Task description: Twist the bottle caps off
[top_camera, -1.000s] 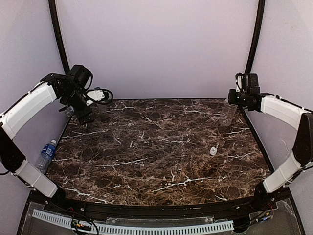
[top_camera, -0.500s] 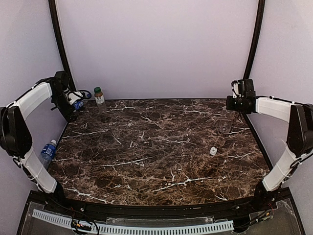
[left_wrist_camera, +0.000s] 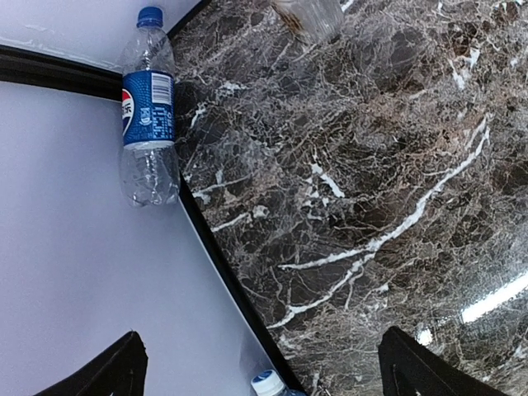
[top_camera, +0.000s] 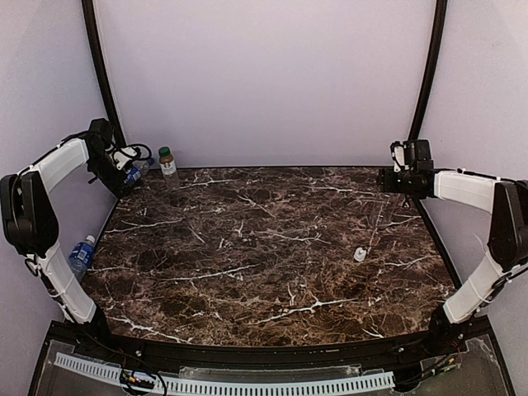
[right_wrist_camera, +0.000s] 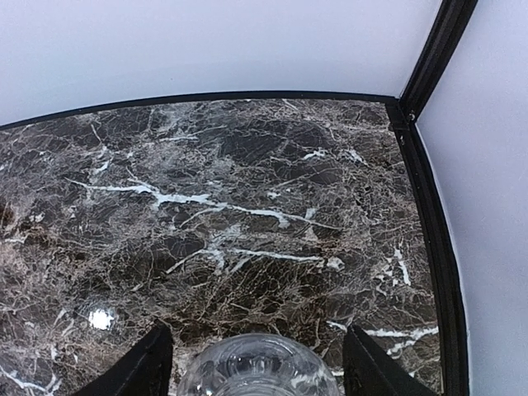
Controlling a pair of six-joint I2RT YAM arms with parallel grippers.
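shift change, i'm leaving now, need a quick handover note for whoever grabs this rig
Left gripper: open near a blue-capped bottle at the far left corner.
Right gripper: opening around the clear bottle at the far right edge.
Brownish bottle: upright far left, green cap on.
Blue-label bottle: lying off the table's left edge, capped.
Done: one white cap lies loose on the table.
Left: the three capped bottles.
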